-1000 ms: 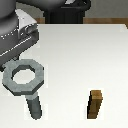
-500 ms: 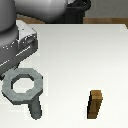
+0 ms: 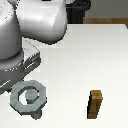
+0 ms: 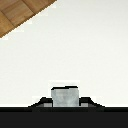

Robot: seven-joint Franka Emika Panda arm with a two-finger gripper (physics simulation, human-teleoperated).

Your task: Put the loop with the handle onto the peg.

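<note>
Exterior view shows the flat grey octagonal loop with its stubby handle lying low over the white bench at that view's left, the short dark grey peg with its lighter round top showing through the hole, so the ring seems threaded on. A brown rectangular wooden block stands well apart. Wrist view shows a pale grey piece between the jaws and a brown wooden surface in the top-left corner; whether the jaws are spread or pinching the handle I cannot tell.
</note>
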